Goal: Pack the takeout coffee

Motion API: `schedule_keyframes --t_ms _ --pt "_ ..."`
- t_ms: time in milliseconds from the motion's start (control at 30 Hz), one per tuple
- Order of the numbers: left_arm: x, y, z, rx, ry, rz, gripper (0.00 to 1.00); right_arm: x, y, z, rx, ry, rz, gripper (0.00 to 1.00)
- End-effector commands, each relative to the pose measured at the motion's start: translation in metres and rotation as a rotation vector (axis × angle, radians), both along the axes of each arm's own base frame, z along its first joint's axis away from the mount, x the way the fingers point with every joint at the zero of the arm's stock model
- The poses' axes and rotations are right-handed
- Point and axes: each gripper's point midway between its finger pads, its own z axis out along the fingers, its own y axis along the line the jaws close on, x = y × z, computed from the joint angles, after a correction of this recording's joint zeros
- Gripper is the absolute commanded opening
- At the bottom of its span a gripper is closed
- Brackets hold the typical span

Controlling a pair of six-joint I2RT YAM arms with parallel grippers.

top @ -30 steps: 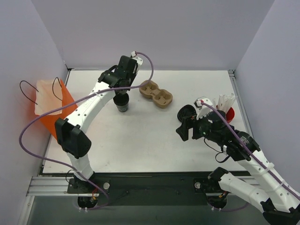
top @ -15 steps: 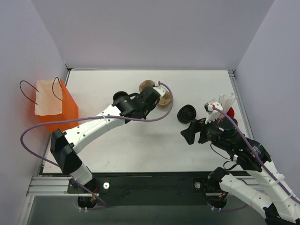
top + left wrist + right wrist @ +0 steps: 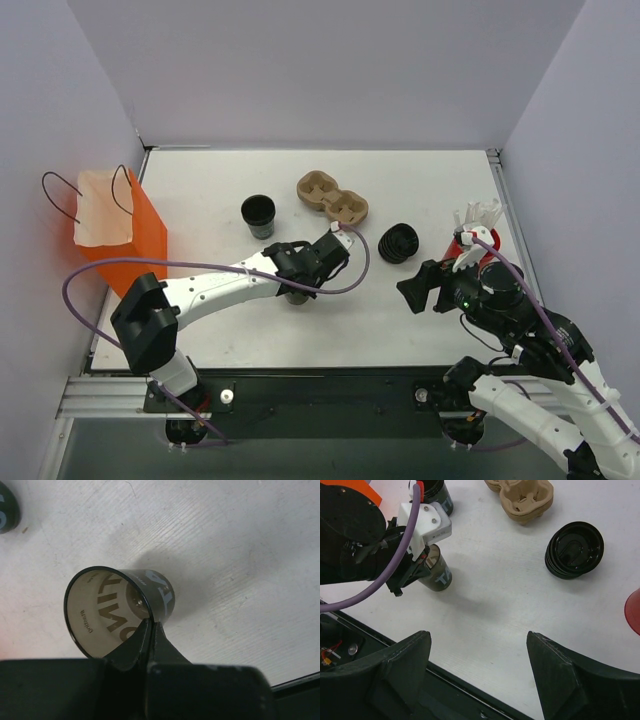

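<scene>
Black fingers of the right gripper (image 3: 477, 647) stand spread wide over the white table (image 3: 420, 180), nothing between them. It is nearest the arm bases, on the right side.

Left gripper (image 3: 149, 629), front of table centre: jaws pinched tight on the rim wall of a lidless cup (image 3: 150, 592), one finger inside, one outside. The cup is black outside with pale lettering, tan inside, empty. In the right wrist view it stands about upright, mouth up. Cannot tell if its base touches the table.

Farther, right of centre: stack of lids (image 3: 398, 243), black and round; the number in the stack cannot be counted. To its right, a red holder (image 3: 487, 243) with white sticks (image 3: 480, 214) standing in it.

Takeout coffee (image 3: 258, 214): on the table left of centre, beyond the left gripper and apart from it, held by neither arm. Upright, long axis vertical, black lid on top.

Carrier (image 3: 333, 198), brown pulp, right of the coffee, near but apart. Two wells, both empty.

Orange bag (image 3: 145, 235) at the left edge, upright, mouth open. Pale inside; contents not discernible.

Count: two black cups, one lid stack, one carrier, one bag, one red holder.
</scene>
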Motion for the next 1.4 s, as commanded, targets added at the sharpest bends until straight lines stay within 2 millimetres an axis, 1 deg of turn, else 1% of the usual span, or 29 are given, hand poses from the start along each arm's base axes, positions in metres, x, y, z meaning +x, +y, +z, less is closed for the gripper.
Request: schedule_keyframes --t_ms 0,133,167,200,267,333,367,400,433,533,600,633,700,733,800,833,867,900,933,967,1000,1067,1100,1167,1200,1233,1267,1300,1367 --pt "-0.004 -0.025 0.005 -0.140 0.007 0.001 0.00 -0.001 -0.009 0.011 0.029 -0.037 -0.045 0.79" --pt "-0.005 -0.031 0.008 -0.164 0.018 -0.009 0.13 0.000 -0.009 0.009 0.023 -0.030 -0.047 0.79" --pt "-0.005 -0.034 0.011 -0.180 0.016 -0.013 0.20 0.000 -0.009 0.009 0.024 -0.029 -0.046 0.79" --pt "-0.006 -0.038 0.015 -0.199 0.022 -0.024 0.23 0.000 -0.008 0.008 0.021 -0.025 -0.046 0.79" --pt "-0.006 -0.043 0.031 -0.246 0.010 -0.037 0.40 0.000 -0.008 0.009 0.025 -0.025 -0.046 0.79" --pt "-0.006 -0.051 0.054 -0.308 -0.007 -0.062 0.50 0.000 -0.008 0.007 0.020 -0.021 -0.049 0.79" --pt "-0.005 -0.052 0.063 -0.326 -0.019 -0.068 0.57 0.000 -0.008 0.006 0.020 -0.018 -0.048 0.79" --pt "-0.003 -0.052 0.070 -0.339 -0.030 -0.069 0.61 0.001 -0.008 0.004 0.015 -0.010 -0.055 0.79" --pt "0.000 -0.052 0.085 -0.370 -0.054 -0.070 0.66 0.002 -0.008 0.003 0.010 -0.006 -0.056 0.79" --pt "0.010 -0.042 0.106 -0.405 -0.094 -0.054 0.76 0.006 -0.008 -0.002 -0.007 0.012 -0.069 0.79" --pt "0.017 -0.031 0.113 -0.407 -0.114 -0.038 0.83 0.011 -0.009 -0.007 -0.034 0.030 -0.093 0.79" --pt "0.022 -0.017 0.115 -0.405 -0.128 -0.016 0.84 0.017 -0.016 -0.008 -0.057 0.020 -0.139 0.79" --pt "0.026 -0.004 0.117 -0.417 -0.144 -0.003 0.88 0.028 -0.025 -0.009 -0.109 0.024 -0.208 0.79" --pt "0.030 0.011 0.127 -0.442 -0.173 0.020 0.92 0.034 -0.034 -0.009 -0.155 0.011 -0.258 0.79" --pt "0.027 0.023 0.121 -0.471 -0.175 0.015 0.93 0.047 -0.039 -0.012 -0.223 0.016 -0.306 0.78" --pt "0.024 0.035 0.135 -0.509 -0.218 0.008 0.94 0.051 -0.041 -0.012 -0.249 0.019 -0.320 0.76" --pt "0.022 0.040 0.126 -0.518 -0.228 0.001 0.95 0.056 -0.040 -0.013 -0.282 0.022 -0.319 0.75" --pt "0.020 0.045 0.127 -0.529 -0.249 0.000 0.95 0.063 -0.035 -0.021 -0.319 0.054 -0.312 0.74" --pt "0.016 0.054 0.139 -0.554 -0.301 -0.009 0.97 0.068 -0.032 -0.016 -0.322 0.053 -0.308 0.73" --pt "0.015 0.059 0.140 -0.563 -0.328 -0.009 0.97 0.073 -0.029 -0.017 -0.328 0.062 -0.307 0.73" --pt "0.012 0.067 0.129 -0.540 -0.334 -0.001 0.97 0.081 -0.023 -0.024 -0.355 0.089 -0.304 0.72" --pt "0.007 0.081 0.133 -0.547 -0.389 0.007 0.97 0.095 -0.019 -0.026 -0.361 0.101 -0.306 0.70" --pt "0.004 0.090 0.126 -0.537 -0.405 0.023 0.97 0.103 -0.012 -0.039 -0.373 0.150 -0.285 0.67" --pt "0.001 0.096 0.125 -0.551 -0.432 0.033 0.97 0.121 -0.016 -0.044 -0.361 0.181 -0.318 0.65" --pt "-0.003 0.099 0.128 -0.563 -0.450 0.027 0.97 0.129 -0.014 -0.056 -0.379 0.217 -0.315 0.65" --pt "-0.004 0.100 0.129 -0.563 -0.458 0.016 0.97 0.136 -0.016 -0.061 -0.383 0.231 -0.325 0.64" --pt "-0.005 0.101 0.130 -0.571 -0.468 0.017 0.97 0.145 -0.013 -0.060 -0.375 0.225 -0.328 0.64" --pt "-0.007 0.104 0.137 -0.585 -0.490 0.022 0.97 0.154 -0.011 -0.073 -0.399 0.255 -0.327 0.64" --pt "-0.007 0.109 0.141 -0.593 -0.517 0.040 0.97 0.169 -0.005 -0.078 -0.388 0.274 -0.324 0.61"
